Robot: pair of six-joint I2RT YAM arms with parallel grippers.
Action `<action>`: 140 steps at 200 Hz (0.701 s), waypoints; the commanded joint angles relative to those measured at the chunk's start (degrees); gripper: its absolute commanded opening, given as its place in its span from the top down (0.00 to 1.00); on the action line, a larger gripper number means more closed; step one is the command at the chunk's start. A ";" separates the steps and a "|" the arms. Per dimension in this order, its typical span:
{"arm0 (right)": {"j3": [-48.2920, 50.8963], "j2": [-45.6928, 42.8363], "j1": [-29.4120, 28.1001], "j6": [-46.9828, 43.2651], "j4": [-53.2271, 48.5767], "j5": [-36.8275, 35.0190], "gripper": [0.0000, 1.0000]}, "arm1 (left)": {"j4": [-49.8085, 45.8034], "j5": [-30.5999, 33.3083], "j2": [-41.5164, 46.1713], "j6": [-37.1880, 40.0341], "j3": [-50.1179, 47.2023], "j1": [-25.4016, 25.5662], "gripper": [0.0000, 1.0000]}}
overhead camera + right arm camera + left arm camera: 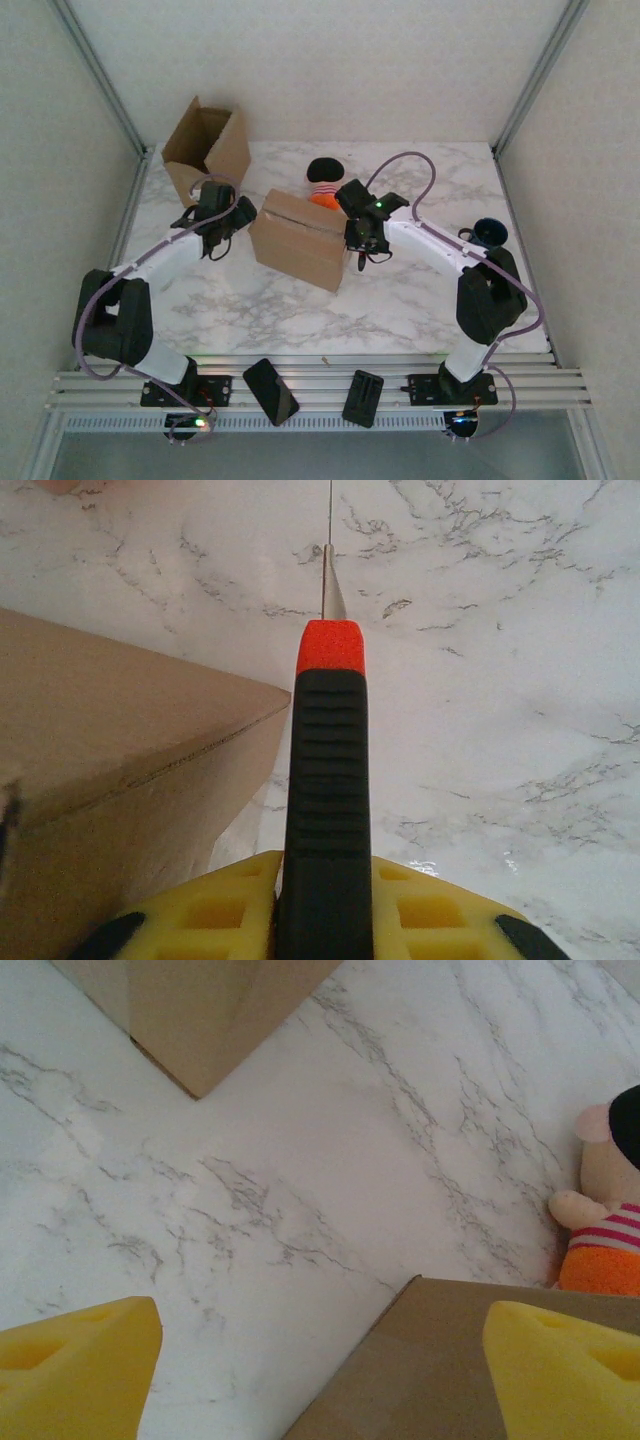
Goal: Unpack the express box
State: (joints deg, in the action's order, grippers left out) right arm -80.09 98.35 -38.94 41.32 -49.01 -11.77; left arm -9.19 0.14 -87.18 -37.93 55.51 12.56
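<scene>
The shut brown box sits mid-frame on the worktop. The right gripper has its jaws tight on a knife, the blade beside the box, likely to cut it open. The left gripper has wide, empty jaws by the box's left corner, maybe to steady it.

How many of each thing

Two brown boxes: an open box at the upper left of the frame and a shut box in the middle. One soft toy just above the shut box. One knife. Two robot arms: the left arm and the right arm. Two black blocks at the bottom: a left block and a right block.
</scene>
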 commanded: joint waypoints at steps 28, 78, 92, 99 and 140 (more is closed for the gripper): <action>3.41 -5.46 1.06 -0.34 4.60 1.18 1.00 | -4.36 14.82 1.09 -1.03 5.95 0.73 0.08; 10.75 -13.36 4.69 -1.21 5.13 0.11 1.00 | 2.92 12.74 14.25 -0.65 3.56 0.70 0.00; 12.24 -15.02 5.69 -1.74 5.33 0.67 1.00 | 2.17 10.27 15.82 -1.44 2.95 1.86 0.00; 12.80 -15.69 6.09 -1.96 5.38 0.97 1.00 | 0.87 9.72 15.98 -2.41 2.86 2.63 0.00; 13.91 -18.15 7.55 -3.56 5.94 2.62 1.00 | 0.41 11.38 15.60 -8.17 -1.67 9.26 0.00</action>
State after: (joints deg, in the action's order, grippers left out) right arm -66.87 82.48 -32.03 39.55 -44.36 -10.22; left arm -7.62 11.33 -70.43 -41.50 57.95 18.15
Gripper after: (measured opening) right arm 0.208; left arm 0.996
